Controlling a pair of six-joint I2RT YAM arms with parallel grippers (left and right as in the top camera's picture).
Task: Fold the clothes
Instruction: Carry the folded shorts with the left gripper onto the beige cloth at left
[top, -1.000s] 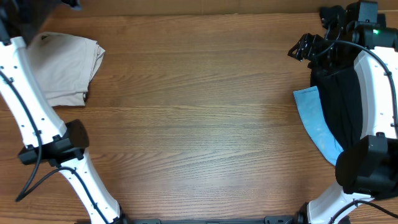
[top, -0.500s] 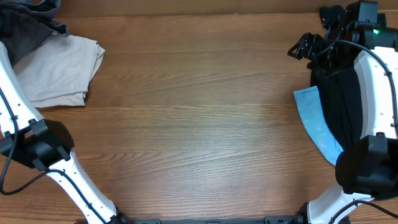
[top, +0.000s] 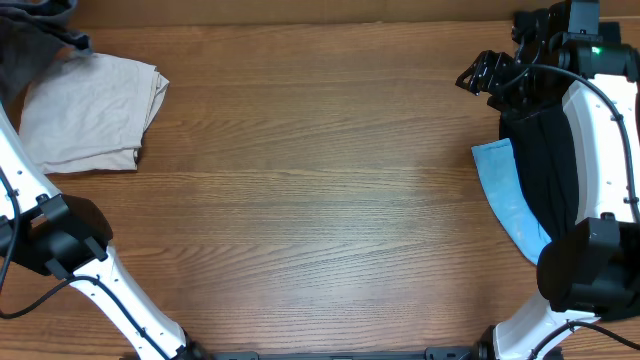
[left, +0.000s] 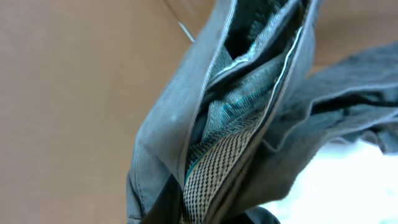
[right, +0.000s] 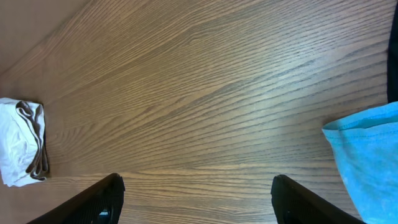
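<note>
Far left, limp medium-grey woven shorts (left: 249, 93) hang bunched from the left gripper (left: 177, 208) — clamped on them; the stiffer waistband (left: 217, 155) looks the best hold. The right gripper (right: 198, 202) gapes wide — empty.

The bench (top: 320, 200) is wood with long brown grain, smooth, with a low satin sheen. The shorts (left: 249, 124) are matt grey woven cloth, with an inner facing in a coarser herringbone weave (teal threads run through it) and pale stitching. The cream garment (top: 90, 110) is soft, matt, lightly creased cloth. The light-blue garment (top: 510, 200) is faintly mottled cloth; the black garment (top: 545, 170) is dull. The arm shells (top: 605, 140) are glossy white plastic; the right fingers (right: 102, 202) look matt black.
</note>
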